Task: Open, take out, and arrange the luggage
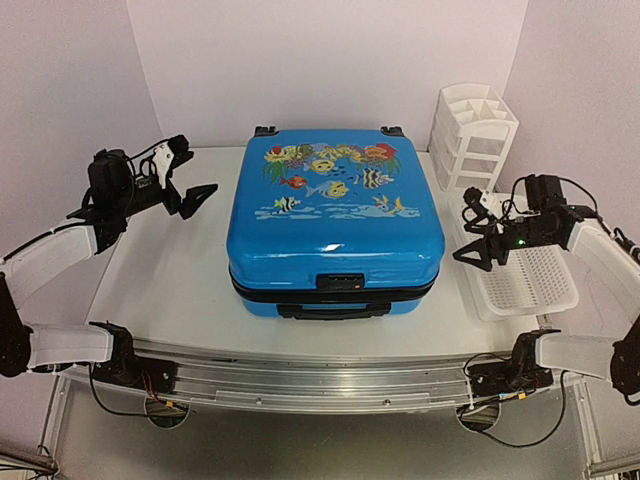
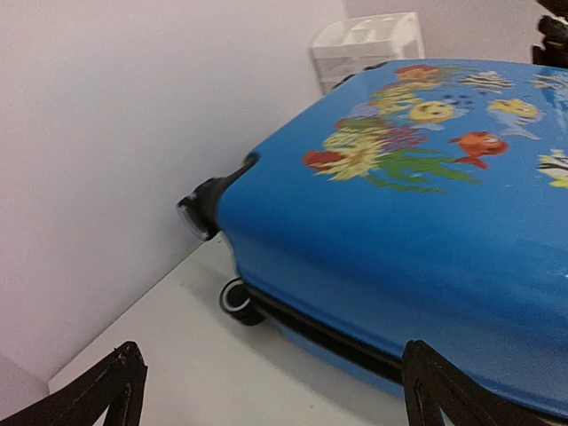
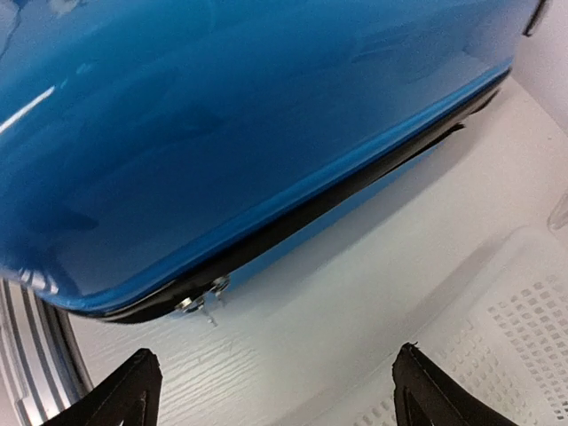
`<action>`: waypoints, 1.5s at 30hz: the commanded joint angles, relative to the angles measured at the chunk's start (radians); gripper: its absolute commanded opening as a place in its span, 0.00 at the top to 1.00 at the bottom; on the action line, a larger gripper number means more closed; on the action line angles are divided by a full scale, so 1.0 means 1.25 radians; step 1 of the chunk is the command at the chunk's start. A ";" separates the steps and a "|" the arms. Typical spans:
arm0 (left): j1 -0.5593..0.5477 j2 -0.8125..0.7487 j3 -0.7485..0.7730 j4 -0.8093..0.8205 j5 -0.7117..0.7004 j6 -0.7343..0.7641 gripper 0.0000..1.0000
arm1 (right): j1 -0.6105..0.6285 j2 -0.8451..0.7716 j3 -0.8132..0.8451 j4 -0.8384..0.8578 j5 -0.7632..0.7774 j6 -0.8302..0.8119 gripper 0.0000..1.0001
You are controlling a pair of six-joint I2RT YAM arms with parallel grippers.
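Observation:
The luggage (image 1: 335, 225), a bright blue hard-shell suitcase with a fish print on its lid, lies flat and closed in the middle of the table. Its black zipper band runs round the side, and silver zipper pulls (image 3: 200, 302) hang at a near corner. My left gripper (image 1: 192, 170) hovers open off the suitcase's left far side, apart from it. In the left wrist view the left gripper (image 2: 271, 390) faces the luggage (image 2: 417, 231) near a black-and-white wheel (image 2: 235, 297). My right gripper (image 1: 470, 228) stands open beside the right side, above the table; in its own view the right gripper (image 3: 280, 390) holds nothing.
A white perforated basket (image 1: 530, 280) sits right of the suitcase, under my right arm. A white compartmented organizer (image 1: 472, 135) stands at the back right. White walls close in behind and on both sides. A metal rail (image 1: 320, 375) runs along the near edge.

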State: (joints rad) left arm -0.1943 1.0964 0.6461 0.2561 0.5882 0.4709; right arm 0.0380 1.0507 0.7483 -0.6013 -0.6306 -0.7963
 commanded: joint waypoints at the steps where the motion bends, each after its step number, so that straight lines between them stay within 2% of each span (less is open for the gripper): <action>1: -0.078 -0.042 0.072 -0.191 0.137 0.185 0.00 | 0.039 -0.010 0.009 -0.198 0.004 -0.203 0.21; 4: -0.107 -0.043 0.104 -0.280 0.162 0.234 0.00 | 0.078 0.029 -0.006 -0.195 -0.005 -0.251 0.41; 6: -0.119 -0.044 0.121 -0.324 0.190 0.291 0.00 | 0.090 0.059 0.003 -0.183 -0.009 -0.268 0.47; 9: -0.139 -0.052 0.126 -0.360 0.225 0.357 0.00 | 0.091 0.107 0.017 -0.154 -0.021 -0.279 0.48; 16: -0.147 -0.060 0.131 -0.411 0.246 0.408 0.00 | 0.090 0.200 0.043 -0.112 -0.058 -0.292 0.51; 21: -0.148 -0.064 0.129 -0.432 0.261 0.435 0.00 | 0.095 0.221 0.053 -0.106 -0.129 -0.290 0.59; 26: -0.148 -0.061 0.135 -0.449 0.273 0.476 0.00 | 0.120 0.224 0.038 -0.105 -0.081 -0.308 0.61; 32: -0.149 -0.050 0.164 -0.597 0.330 0.648 0.00 | 0.138 0.259 0.042 -0.100 -0.076 -0.302 0.64; 36: -0.149 -0.047 0.158 -0.627 0.322 0.696 0.00 | 0.149 0.253 0.043 -0.073 -0.093 -0.279 0.65; 40: -0.149 -0.030 0.157 -0.633 0.291 0.699 0.00 | 0.166 0.242 0.037 0.024 -0.106 -0.198 0.65; 45: -0.148 -0.004 0.174 -0.669 0.237 0.736 0.00 | 0.191 0.278 0.058 0.069 -0.089 -0.170 0.64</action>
State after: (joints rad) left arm -0.3752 1.0651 0.8056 -0.5168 0.9361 1.3249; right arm 0.2278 1.3480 0.7948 -0.6206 -0.7607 -1.0783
